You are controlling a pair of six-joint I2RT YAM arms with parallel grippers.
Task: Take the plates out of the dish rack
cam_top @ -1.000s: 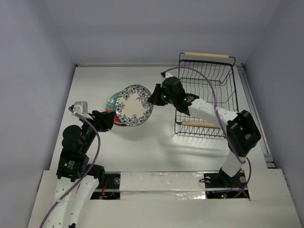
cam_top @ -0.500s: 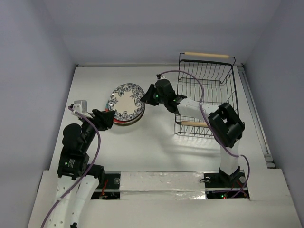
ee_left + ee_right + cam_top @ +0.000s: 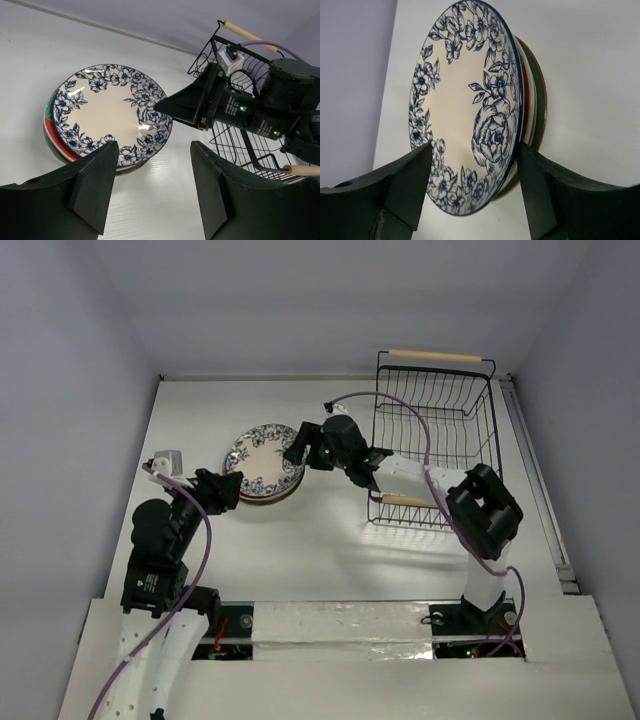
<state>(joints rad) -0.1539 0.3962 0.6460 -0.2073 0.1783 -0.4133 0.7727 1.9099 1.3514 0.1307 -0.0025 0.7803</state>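
Round glossy floral plate (image 3: 263,455), white with blue pattern, flat atop stack of plates (image 3: 536,100) on matte white table (image 3: 300,560), left of black wire dish rack (image 3: 480,410) with two wooden rod handles (image 3: 435,356). Right gripper (image 3: 297,445) spread wide at plate rim. Left gripper (image 3: 228,488) spread wide, near stack. Wrist views show layered edges: red-orange, white, dark; count unclear.

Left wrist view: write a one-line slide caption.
Open right gripper at the rim of the blue floral plate topping the stack by the dish rack.
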